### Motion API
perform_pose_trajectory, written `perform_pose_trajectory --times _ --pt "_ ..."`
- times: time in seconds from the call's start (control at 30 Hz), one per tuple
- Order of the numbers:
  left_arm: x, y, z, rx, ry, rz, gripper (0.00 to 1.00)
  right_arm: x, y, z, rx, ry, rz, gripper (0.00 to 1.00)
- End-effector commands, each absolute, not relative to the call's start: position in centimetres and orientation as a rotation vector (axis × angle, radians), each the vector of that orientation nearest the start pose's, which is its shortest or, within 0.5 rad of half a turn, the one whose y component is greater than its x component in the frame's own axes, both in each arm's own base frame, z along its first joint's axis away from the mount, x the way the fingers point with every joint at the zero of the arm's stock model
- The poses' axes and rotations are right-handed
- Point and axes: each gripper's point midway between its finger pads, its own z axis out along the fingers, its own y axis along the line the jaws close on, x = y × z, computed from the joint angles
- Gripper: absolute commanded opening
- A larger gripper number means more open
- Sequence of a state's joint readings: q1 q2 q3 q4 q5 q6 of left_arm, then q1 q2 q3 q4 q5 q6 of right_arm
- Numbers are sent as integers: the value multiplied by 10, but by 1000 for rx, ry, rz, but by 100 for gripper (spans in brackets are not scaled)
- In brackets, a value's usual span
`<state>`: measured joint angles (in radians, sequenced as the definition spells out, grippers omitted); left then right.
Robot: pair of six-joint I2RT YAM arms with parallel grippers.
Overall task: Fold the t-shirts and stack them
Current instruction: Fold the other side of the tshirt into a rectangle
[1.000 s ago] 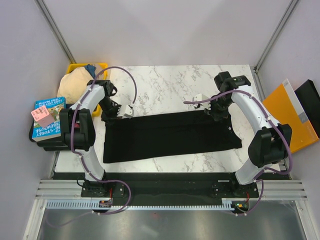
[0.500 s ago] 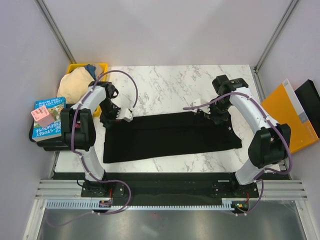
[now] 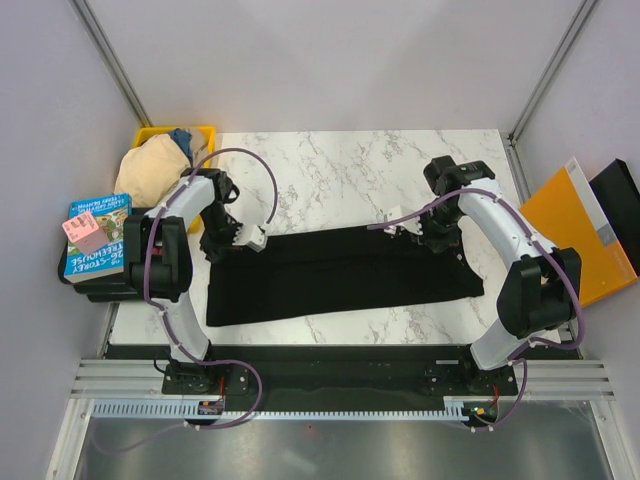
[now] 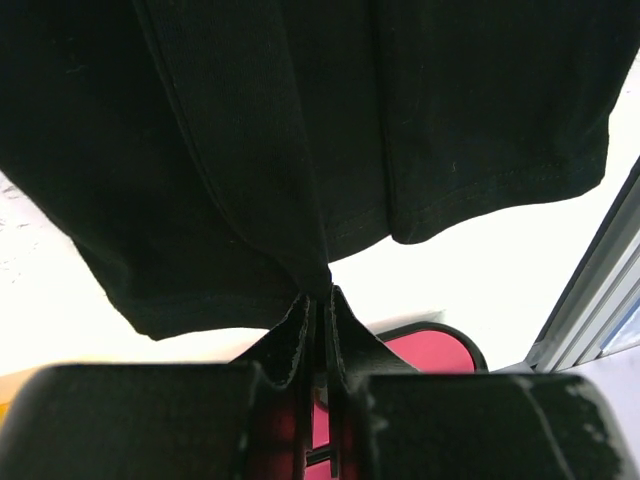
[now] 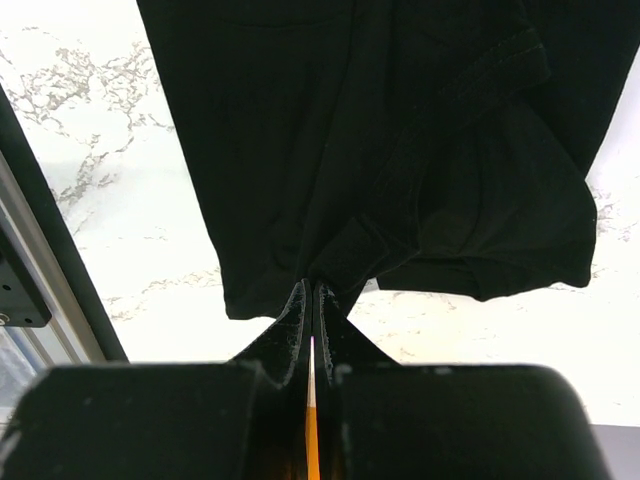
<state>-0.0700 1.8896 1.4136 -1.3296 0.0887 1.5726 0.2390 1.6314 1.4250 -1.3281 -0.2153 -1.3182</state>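
Nearest the arm bases, the black t-shirt (image 3: 340, 275) lies as a long band across the middle of the marble surface (image 3: 350, 170), running from 9 o'clock to 3 o'clock, its near hem flat and fairly straight. Along its far edge both arms have hold of it. The left hand (image 4: 318, 305), at about 9 o'clock, has its fingers pressed together on a narrow pinch of the doubled cloth, which hangs away from the tips in slack folds. The right hand (image 5: 311, 300), at about 3 o'clock, is likewise clamped on a fold of the cloth, with a sleeve bunched loosely just beyond it. This looks like the lengthwise fold of the first shirt, the far edge being brought over toward 6 o'clock. The next move calls for both hands to travel together at one height, so the band stays straight, and to lay the held edge down level with the near hem before letting go; the crumpled sleeve at the 3 o'clock end will probably need tucking. Farther off, past the surface's 10 o'clock corner, the beige t-shirt (image 3: 150, 170) sits balled up in a yellow bin (image 3: 205, 132), with the blue t-shirt (image 3: 181, 137) beside it, both unfolded.
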Motion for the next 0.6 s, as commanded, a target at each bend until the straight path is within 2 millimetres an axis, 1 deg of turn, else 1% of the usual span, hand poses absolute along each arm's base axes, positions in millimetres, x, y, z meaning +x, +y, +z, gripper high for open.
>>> perform_pose_trajectory --times 0.0,0.13,0.2,0.23,0.27,0.33,0.37,0.4,0.43,0.47,0.53,0.57 --pt "240 12 73 -2089 -1877 530 9 264 63 134 -2188 2084 270 0" --pt "236 10 71 -2083 -1854 540 7 259 63 131 -2223 2077 289 0" --pt "234 11 70 -2081 -1848 540 7 255 64 129 -2241 2068 300 0" --pt "232 10 69 -2078 -1837 546 9 253 63 127 -2256 2069 305 0" --pt "230 11 68 -2072 -1830 547 19 252 62 125 -2266 2066 305 0" --pt "229 11 68 -2068 -1822 546 33 251 60 124 -2285 2068 296 0" --pt "229 11 68 -2066 -1825 540 50 252 60 123 -2287 2073 292 2" --pt "228 11 68 -2067 -1823 541 57 252 60 123 -2292 2074 288 12" --pt "229 11 69 -2068 -1823 535 62 251 59 122 -2298 2081 289 24" --pt "229 11 70 -2078 -1819 532 68 250 58 123 -2303 2080 293 44" --pt "228 13 71 -2081 -1814 525 71 244 57 123 -2328 2067 310 50" --pt "229 15 71 -2084 -1804 508 73 242 57 123 -2342 2062 319 57"
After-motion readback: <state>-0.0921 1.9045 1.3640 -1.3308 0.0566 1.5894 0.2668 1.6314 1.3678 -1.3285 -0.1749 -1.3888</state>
